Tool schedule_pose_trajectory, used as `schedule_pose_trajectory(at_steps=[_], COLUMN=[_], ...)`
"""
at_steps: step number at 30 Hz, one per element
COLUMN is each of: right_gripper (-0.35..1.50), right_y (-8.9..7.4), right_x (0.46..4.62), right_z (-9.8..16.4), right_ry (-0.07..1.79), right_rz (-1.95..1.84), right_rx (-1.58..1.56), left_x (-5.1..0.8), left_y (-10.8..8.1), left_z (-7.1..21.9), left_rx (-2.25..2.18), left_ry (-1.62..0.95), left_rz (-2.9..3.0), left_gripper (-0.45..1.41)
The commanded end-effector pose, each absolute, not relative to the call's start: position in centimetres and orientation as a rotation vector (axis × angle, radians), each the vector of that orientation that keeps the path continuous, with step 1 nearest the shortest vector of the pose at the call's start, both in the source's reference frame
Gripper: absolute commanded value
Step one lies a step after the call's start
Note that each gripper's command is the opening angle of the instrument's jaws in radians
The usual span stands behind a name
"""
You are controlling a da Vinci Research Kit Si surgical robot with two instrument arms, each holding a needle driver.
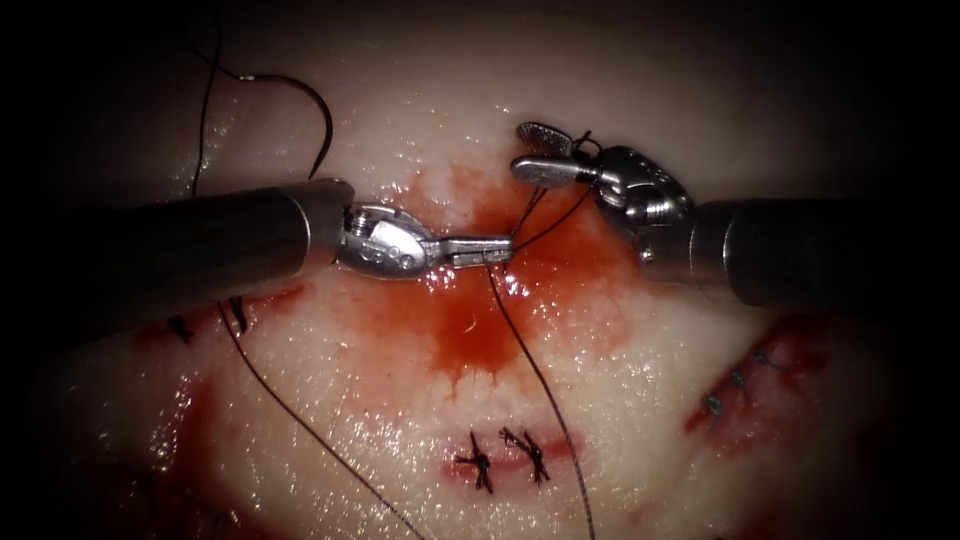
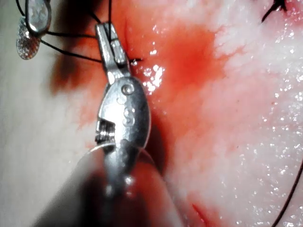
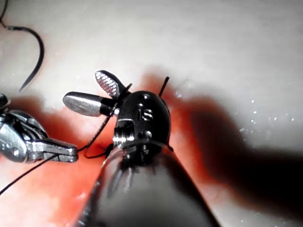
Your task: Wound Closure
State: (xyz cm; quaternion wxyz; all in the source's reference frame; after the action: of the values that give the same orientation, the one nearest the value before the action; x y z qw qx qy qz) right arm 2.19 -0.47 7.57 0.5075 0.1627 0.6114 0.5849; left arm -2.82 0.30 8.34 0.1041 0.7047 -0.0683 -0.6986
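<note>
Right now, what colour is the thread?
Black thread, shown best in the endoscope view.

Red fluid (image 1: 465, 340) pools mid-field and streaks downward toward two dark knotted stitches (image 1: 500, 458) on a short closed cut, while a left stitched cut (image 1: 205, 318) and a right stitched cut (image 1: 740, 385) (both partly in shadow) flank it.

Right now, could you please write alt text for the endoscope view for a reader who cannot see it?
The left tool, jaws shut, grips the thread over red fluid on the tissue. The right tool has open jaws with thread looped around it. The needle lies free on the tissue, upper left.
</note>
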Motion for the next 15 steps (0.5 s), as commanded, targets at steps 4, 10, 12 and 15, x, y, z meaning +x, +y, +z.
schedule_pose_trajectory(at_steps=[4, 10, 12, 15], right_gripper=[1.23, 1.23, 1.25, 1.25], right_y=[-0.52, -0.58, -0.59, -0.61], right_x=[2.18, 2.05, 1.99, 1.91], right_z=[7.75, 7.87, 7.91, 7.98], right_ry=[1.432, 1.414, 1.405, 1.4], right_rz=[1.482, 1.561, 1.588, 1.621], right_rx=[0.394, 0.386, 0.392, 0.384], left_x=[-2.99, -3.07, -3.08, -3.1], left_y=[0.32, 0.32, 0.32, 0.35], left_z=[8.37, 8.34, 8.34, 8.34], left_rx=[2.083, 2.082, 2.082, 2.084], left_ry=[-0.192, -0.192, -0.192, -0.184], left_rz=[-2.048, -2.05, -2.051, -2.057], left_gripper=[-0.45, -0.45, -0.45, -0.45])
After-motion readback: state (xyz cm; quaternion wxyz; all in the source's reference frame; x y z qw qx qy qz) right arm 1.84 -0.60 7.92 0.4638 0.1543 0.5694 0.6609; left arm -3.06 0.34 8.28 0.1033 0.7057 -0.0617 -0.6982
